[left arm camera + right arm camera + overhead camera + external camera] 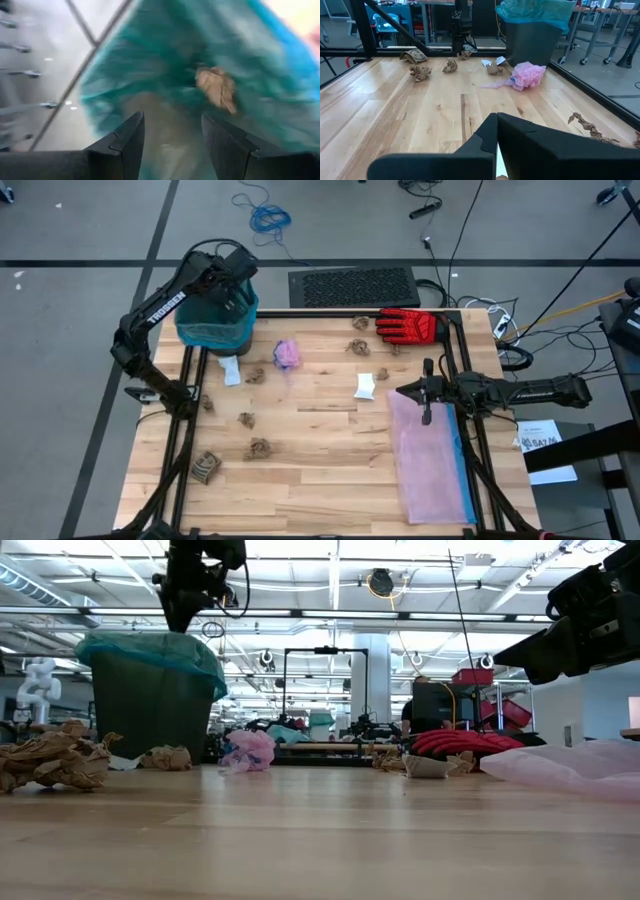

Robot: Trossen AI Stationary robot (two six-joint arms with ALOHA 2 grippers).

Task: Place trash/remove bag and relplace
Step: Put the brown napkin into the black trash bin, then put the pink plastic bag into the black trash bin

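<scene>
Table's (330, 470) far-left corner, bag-lined (205, 335) bin, open fingers (172, 135) above

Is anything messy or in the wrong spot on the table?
Yes. Brown paper wads lie scattered over the wooden table instead of in the teal-lined bin, along with a purple crumple and a white piece. A red-and-black glove sits at the far edge, and a pink bag lies flat near the right gripper.

Large open workshop with white ceiling trusses (330, 580) and long strip lights. Grey concrete floor (80, 240) crossed by dark lines around a pale wooden plank table (320, 450). Black ribbed mat (352, 286) and coiled blue cable (268, 218) beyond the far edge. Metal workbenches (600, 30) farther back.
</scene>
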